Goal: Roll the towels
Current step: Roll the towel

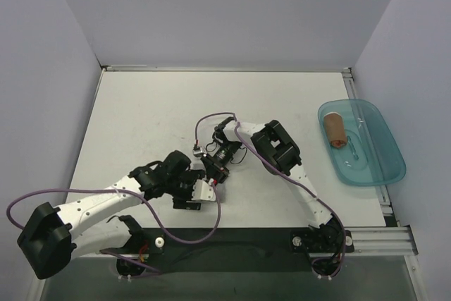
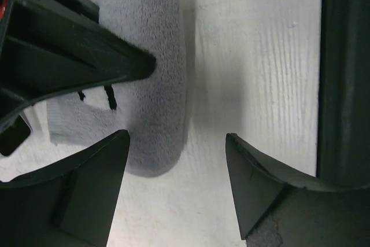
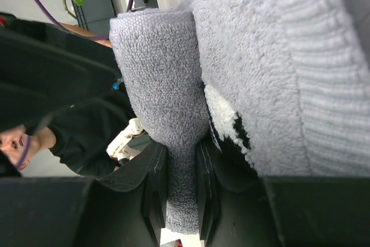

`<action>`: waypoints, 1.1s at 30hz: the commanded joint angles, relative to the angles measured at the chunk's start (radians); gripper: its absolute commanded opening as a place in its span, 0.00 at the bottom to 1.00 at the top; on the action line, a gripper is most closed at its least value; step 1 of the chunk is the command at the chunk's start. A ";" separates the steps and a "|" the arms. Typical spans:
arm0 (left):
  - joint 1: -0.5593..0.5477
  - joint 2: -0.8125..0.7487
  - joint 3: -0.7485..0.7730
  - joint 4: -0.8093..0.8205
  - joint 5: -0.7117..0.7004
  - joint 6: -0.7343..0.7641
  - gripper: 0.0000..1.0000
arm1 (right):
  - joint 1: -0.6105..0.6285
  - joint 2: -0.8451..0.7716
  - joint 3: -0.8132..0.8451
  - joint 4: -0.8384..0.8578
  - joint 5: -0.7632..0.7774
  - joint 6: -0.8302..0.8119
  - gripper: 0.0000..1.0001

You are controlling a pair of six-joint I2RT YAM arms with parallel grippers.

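Over the table, top view: the brown towel (image 1: 337, 130) is rolled up and lies in the teal tray (image 1: 366, 174), far to the right. Both arms meet in the middle of the table (image 1: 141, 118). The left pincer (image 1: 199, 194) and right pincer (image 1: 213, 168) are close together. What they work on is hidden from here.
Left wrist view: the grey towel (image 2: 156, 85) lies on the table, mostly rolled, with a flat bit sticking out at one side. The left pincer is wide open with nothing in it. The roll's end is just beside one finger (image 2: 87, 195).
Right wrist view: the right pincer is squeezed shut on a fold of the grey towel.
Step now: I think it is finishing the grey roll.
How to do it well: hold the pinch firm, turn slowly and tuck the flat bit under. Press the roll with the open pincer. Letting go too soon may let it spring loose.
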 commanded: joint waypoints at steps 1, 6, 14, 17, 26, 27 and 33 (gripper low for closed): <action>-0.072 0.042 -0.010 0.189 -0.131 -0.010 0.77 | -0.010 0.070 0.004 0.052 0.177 -0.023 0.00; -0.112 0.153 -0.007 0.284 -0.160 -0.009 0.73 | -0.011 0.063 -0.001 0.053 0.189 -0.031 0.00; -0.168 0.211 -0.061 0.335 -0.182 0.011 0.63 | -0.013 0.067 0.002 0.055 0.194 -0.028 0.00; -0.194 0.260 -0.073 0.281 -0.166 -0.010 0.45 | -0.017 0.064 0.004 0.056 0.214 -0.028 0.00; -0.125 0.362 0.037 0.039 -0.044 -0.011 0.04 | -0.076 -0.030 -0.004 0.070 0.293 0.039 0.19; -0.096 0.378 0.066 -0.016 -0.025 -0.007 0.04 | -0.085 -0.045 -0.002 0.073 0.301 0.047 0.25; 0.016 0.544 0.235 -0.210 0.146 0.006 0.00 | -0.158 -0.180 0.009 0.107 0.338 0.131 0.47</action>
